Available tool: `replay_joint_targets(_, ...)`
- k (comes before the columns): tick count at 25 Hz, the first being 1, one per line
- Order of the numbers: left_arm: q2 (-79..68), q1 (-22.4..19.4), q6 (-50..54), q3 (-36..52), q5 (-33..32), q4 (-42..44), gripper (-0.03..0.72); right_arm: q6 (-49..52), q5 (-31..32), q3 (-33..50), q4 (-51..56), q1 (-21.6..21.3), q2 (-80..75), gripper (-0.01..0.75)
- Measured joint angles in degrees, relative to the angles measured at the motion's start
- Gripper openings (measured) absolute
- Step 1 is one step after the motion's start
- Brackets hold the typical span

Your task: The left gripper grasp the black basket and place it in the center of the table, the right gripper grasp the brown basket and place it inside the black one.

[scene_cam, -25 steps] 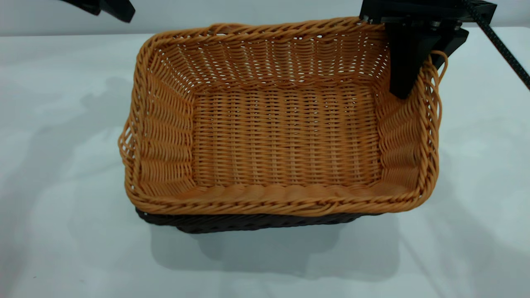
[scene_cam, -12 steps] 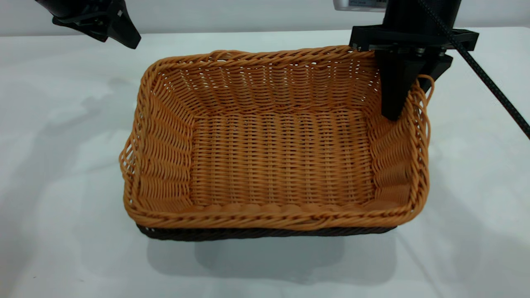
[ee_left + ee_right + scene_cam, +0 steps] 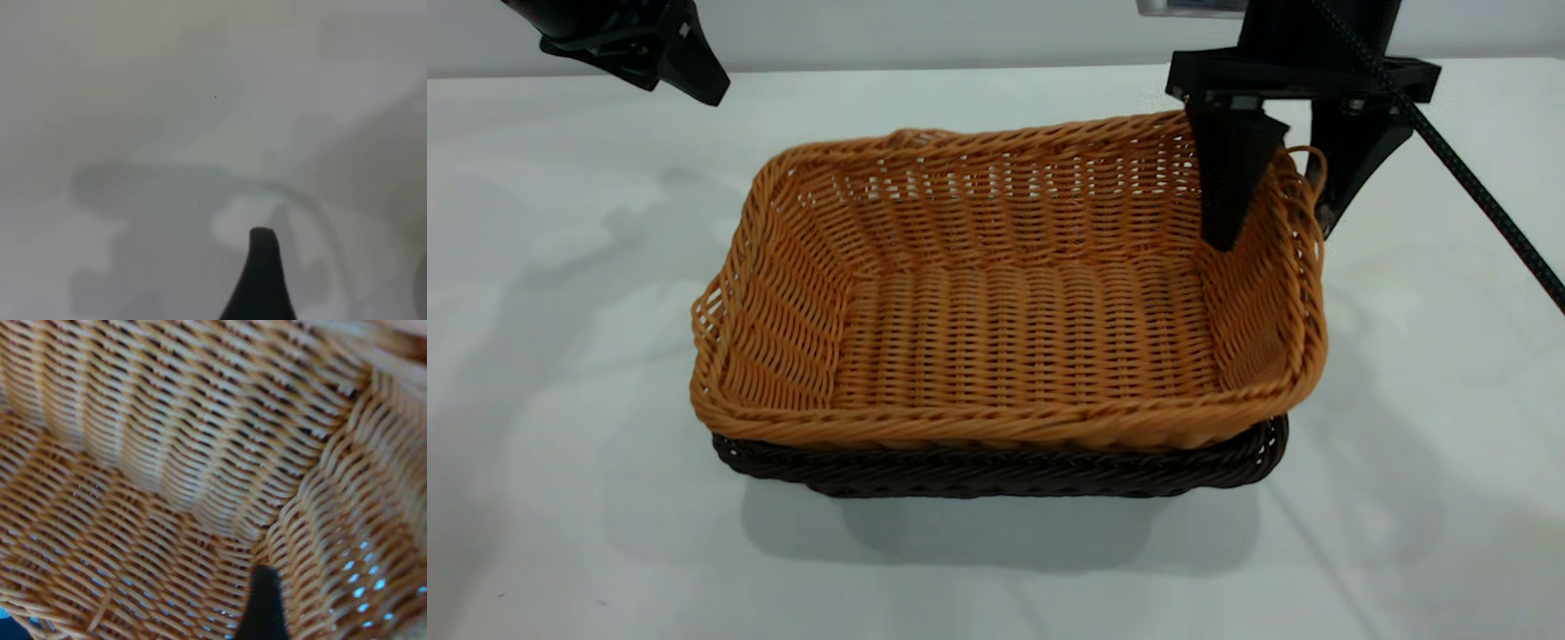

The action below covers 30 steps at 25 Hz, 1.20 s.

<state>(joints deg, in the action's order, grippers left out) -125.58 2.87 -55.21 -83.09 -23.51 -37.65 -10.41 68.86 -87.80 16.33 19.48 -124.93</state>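
The brown basket (image 3: 1005,329) sits nested inside the black basket (image 3: 996,471) in the middle of the table (image 3: 560,356). Only the black basket's front wall and right corner show below the brown rim. My right gripper (image 3: 1273,238) is open and straddles the brown basket's right end wall at the far corner. One finger (image 3: 1227,187) is inside and the other is outside, both apart from the rim. The right wrist view shows the brown weave (image 3: 167,453) and one fingertip (image 3: 265,600). My left gripper (image 3: 694,80) hangs open and empty above the table's far left.
A black cable (image 3: 1476,187) runs from the right arm down to the right edge of the view. The left wrist view shows only bare table (image 3: 167,100) with shadows and one dark finger (image 3: 262,280).
The right gripper lowered the brown basket into the black one and opened its fingers off the rim. The left gripper came down slightly into view, then held still.
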Motion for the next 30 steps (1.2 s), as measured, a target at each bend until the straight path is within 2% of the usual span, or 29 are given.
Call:
replay_joint_targets(2,0.00,0.00,-0.20,0.00,0.12,0.05,0.547,0.41,0.05,-1.65,-1.44,0.00,0.12,0.599)
replay_joint_targets(4,0.31,0.00,-0.58,0.00,0.12,0.12,0.547,1.39,0.05,-3.91,-3.81,0.00,0.86,0.616)
replay_joint_targets(8,3.85,0.00,-0.82,0.00,-0.06,0.45,0.547,4.38,0.24,-8.14,-9.91,0.00,4.91,0.609)
replay_joint_targets(12,10.74,0.00,-0.60,0.00,-4.30,3.68,0.547,5.38,0.74,-9.72,-11.03,0.00,12.81,0.587)
replay_joint_targets(16,18.56,0.00,3.64,0.00,-11.54,8.78,0.547,3.99,1.65,-9.83,-6.62,-0.05,23.19,0.582)
replay_joint_targets(20,26.75,0.00,7.94,0.00,-18.63,12.82,0.547,-2.41,2.40,-9.83,2.50,-0.05,33.54,0.582)
replay_joint_targets(25,37.65,-0.02,12.08,0.00,-22.50,13.74,0.547,-7.27,3.02,-9.36,12.97,-0.05,46.03,0.582)
replay_joint_targets(30,49.69,-0.02,19.65,0.00,-28.88,13.88,0.547,-7.76,3.14,-0.95,14.62,-0.05,59.00,0.582)
